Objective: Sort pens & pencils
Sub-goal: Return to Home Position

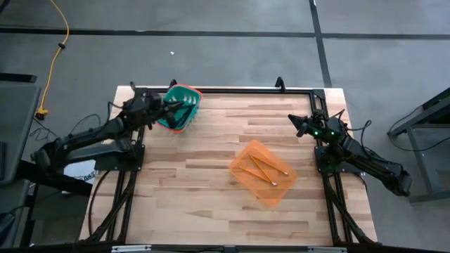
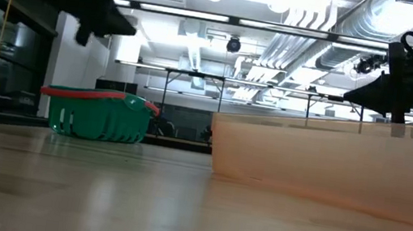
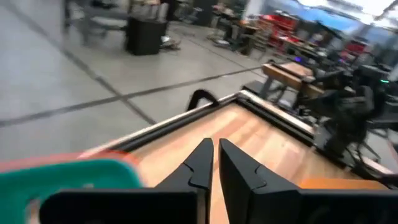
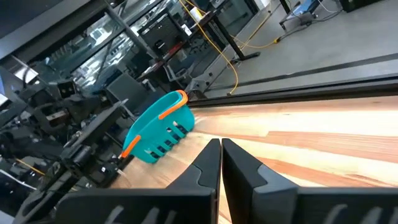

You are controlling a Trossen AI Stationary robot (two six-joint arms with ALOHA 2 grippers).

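A green basket (image 1: 180, 107) with a red rim stands near the table's far left corner; it also shows in the low view (image 2: 98, 114) and the right wrist view (image 4: 158, 132). My left gripper (image 1: 167, 101) hovers over the basket's left rim, raised above it (image 2: 114, 21), fingers shut and empty (image 3: 214, 155). An orange basket (image 1: 261, 172) sits mid-table, and a few orange-yellow pencils (image 1: 260, 167) lie crossed on its floor. My right gripper (image 1: 298, 125) hangs shut and empty (image 4: 221, 152) over the table's far right part, above the tabletop (image 2: 353, 94). No pens show.
A black frame (image 1: 232, 90) runs along the table's far edge and down both sides by the arm bases. Bare wood (image 1: 190, 190) lies between the baskets and toward the near edge. The orange basket's wall (image 2: 329, 171) fills the low view's right half.
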